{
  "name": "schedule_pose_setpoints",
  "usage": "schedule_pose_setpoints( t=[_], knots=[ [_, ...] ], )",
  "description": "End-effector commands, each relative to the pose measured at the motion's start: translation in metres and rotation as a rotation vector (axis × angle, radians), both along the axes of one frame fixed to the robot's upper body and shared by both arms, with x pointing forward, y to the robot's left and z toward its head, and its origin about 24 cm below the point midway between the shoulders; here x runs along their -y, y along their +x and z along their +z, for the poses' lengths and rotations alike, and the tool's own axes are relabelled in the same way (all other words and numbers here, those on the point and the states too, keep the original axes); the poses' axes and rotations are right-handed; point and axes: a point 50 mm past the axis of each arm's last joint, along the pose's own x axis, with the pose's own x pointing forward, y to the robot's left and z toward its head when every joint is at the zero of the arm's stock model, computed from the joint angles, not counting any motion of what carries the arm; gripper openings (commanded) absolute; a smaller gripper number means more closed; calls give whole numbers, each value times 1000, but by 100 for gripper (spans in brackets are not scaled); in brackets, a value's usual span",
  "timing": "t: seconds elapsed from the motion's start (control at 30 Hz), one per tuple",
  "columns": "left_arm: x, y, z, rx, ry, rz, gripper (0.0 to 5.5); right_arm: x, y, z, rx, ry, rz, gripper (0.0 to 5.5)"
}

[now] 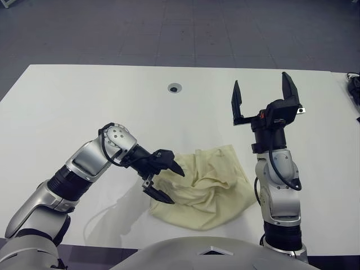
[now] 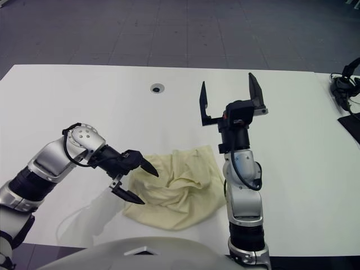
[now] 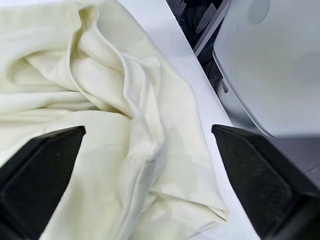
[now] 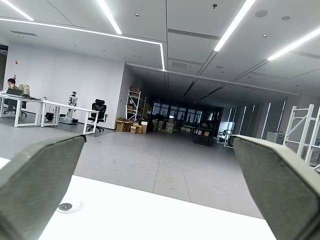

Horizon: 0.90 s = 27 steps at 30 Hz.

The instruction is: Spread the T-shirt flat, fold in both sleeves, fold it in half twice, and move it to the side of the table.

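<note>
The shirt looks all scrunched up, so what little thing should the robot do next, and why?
Probably close the left gripper on the edge of the T-shirt: it sits open right at the crumpled cloth, while the right gripper is raised, open, above the table, holding nothing.

readable text: none in any view
red wall mark (image 4: 16, 62): small patch on the far white wall, too small to read
</note>
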Motion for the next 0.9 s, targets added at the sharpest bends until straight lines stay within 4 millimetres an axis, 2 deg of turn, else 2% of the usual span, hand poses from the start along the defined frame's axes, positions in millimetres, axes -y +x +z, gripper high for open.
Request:
schedule_pose_setpoints(
  t=[0.03,0.1,0.9],
  knots=[
    [-1,0,-2,4,20,2,521,0,-1,3,6,5,3,540],
    [-1,0,-3,0,23,3,509,0,-2,3,7,5,3,540],
    [1,-2,-7,-11,29,7,101,0,-3,6,6,4,1,540]
  ],
)
